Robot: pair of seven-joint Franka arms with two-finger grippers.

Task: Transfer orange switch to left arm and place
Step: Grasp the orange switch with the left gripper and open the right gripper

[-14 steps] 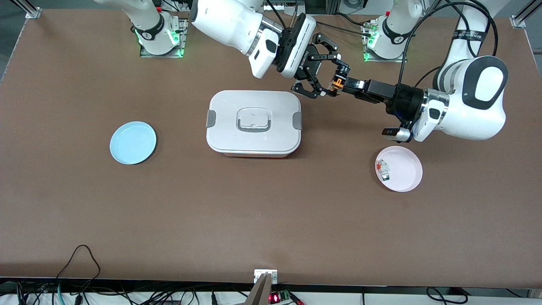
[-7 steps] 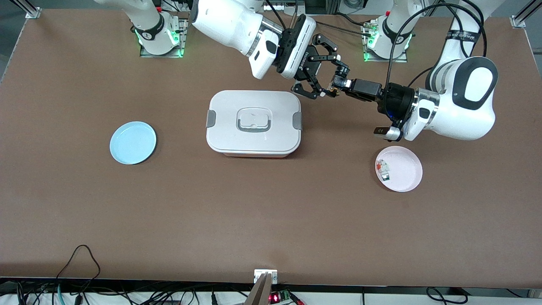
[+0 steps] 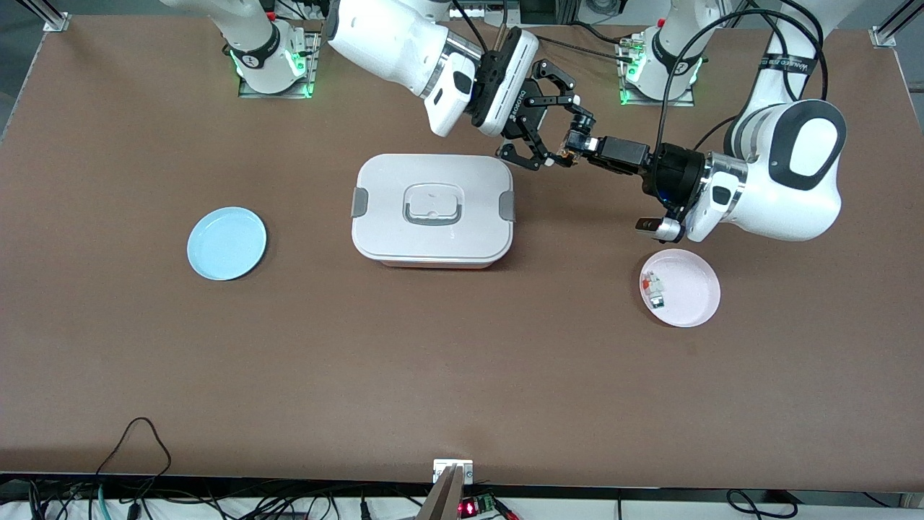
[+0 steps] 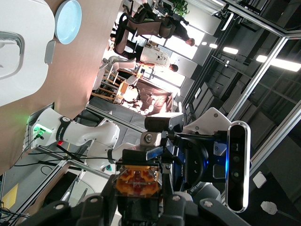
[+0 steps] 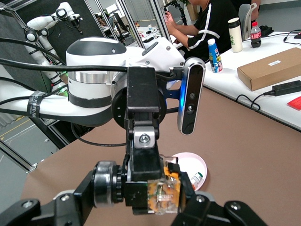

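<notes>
The orange switch (image 3: 574,143) is held up in the air by my left gripper (image 3: 575,142), which is shut on it. It shows as an orange block between the left fingers in the left wrist view (image 4: 138,181). My right gripper (image 3: 564,139) is still shut on it too, with its fingers held apart by the switch. In the right wrist view the switch (image 5: 162,198) sits between the jaws of the right gripper (image 5: 155,213). Both grippers hover over the table just off the corner of the white box (image 3: 432,209) toward the left arm's end.
A blue plate (image 3: 227,243) lies toward the right arm's end of the table. A pink plate (image 3: 689,303) with small white, red and green pieces lies toward the left arm's end, under the left arm's wrist. The box stands between the two plates.
The left arm has moved in to the switch held by the right gripper, and its fingers are now closed on it. The right arm has barely moved.
</notes>
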